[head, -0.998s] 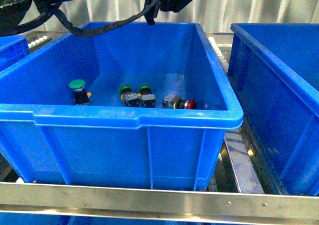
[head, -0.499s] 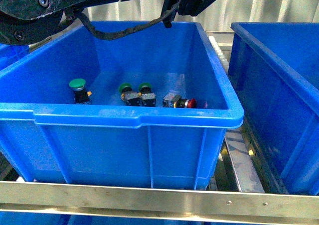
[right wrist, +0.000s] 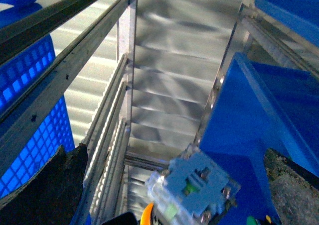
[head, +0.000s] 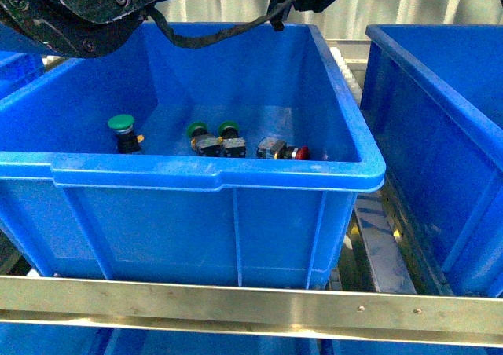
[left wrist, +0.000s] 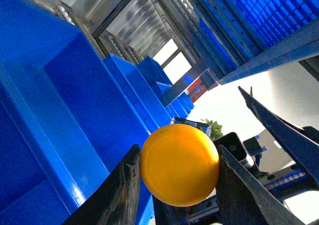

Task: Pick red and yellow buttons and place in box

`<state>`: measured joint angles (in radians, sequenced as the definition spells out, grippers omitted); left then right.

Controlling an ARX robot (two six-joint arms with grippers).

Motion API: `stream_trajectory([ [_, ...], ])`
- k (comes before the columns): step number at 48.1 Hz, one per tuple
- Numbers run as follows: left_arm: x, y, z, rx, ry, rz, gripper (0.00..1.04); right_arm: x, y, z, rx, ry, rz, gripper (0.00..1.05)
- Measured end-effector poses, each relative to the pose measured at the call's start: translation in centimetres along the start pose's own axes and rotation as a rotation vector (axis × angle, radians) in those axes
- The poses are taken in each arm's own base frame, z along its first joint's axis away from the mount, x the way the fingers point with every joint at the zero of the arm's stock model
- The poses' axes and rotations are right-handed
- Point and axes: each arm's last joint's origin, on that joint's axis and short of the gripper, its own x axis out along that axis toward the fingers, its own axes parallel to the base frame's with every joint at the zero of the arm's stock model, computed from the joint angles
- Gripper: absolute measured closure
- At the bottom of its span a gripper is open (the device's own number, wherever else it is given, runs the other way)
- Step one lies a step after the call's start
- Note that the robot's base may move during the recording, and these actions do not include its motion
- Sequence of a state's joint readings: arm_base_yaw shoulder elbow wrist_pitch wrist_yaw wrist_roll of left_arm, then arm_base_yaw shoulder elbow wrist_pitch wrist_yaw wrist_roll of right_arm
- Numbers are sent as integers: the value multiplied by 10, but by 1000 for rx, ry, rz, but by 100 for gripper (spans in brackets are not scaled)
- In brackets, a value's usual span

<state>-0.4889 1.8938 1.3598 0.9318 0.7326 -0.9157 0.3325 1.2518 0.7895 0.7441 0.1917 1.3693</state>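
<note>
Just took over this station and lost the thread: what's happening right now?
The left pincer is shut on a yellow button, gripped by its cap, up in the air. A red button lies on its side in the blue bin next to three green buttons. The right pincer is open; a switch body shows between its fingers, touching neither.

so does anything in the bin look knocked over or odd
Yes: the red button lies on its side near the front wall of the bin, as do two green buttons beside it. Only the leftmost green button stands upright. No damage or spill shows.
</note>
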Motion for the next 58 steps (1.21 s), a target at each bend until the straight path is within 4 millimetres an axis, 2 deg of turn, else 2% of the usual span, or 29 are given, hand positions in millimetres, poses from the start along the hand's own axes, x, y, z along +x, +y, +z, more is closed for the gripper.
stream_trajectory([
  [11, 10, 5, -4, -23, 7, -8, 71, -1, 1, -8, -1, 25, 6, 3],
  [29, 11, 11, -10, -42, -4, 26, 71, 5, -4, 3, -27, -1, 16, 3],
  [58, 8, 11, -19, -67, 4, 49, 71, 11, -9, 7, -40, -25, 14, 3],
])
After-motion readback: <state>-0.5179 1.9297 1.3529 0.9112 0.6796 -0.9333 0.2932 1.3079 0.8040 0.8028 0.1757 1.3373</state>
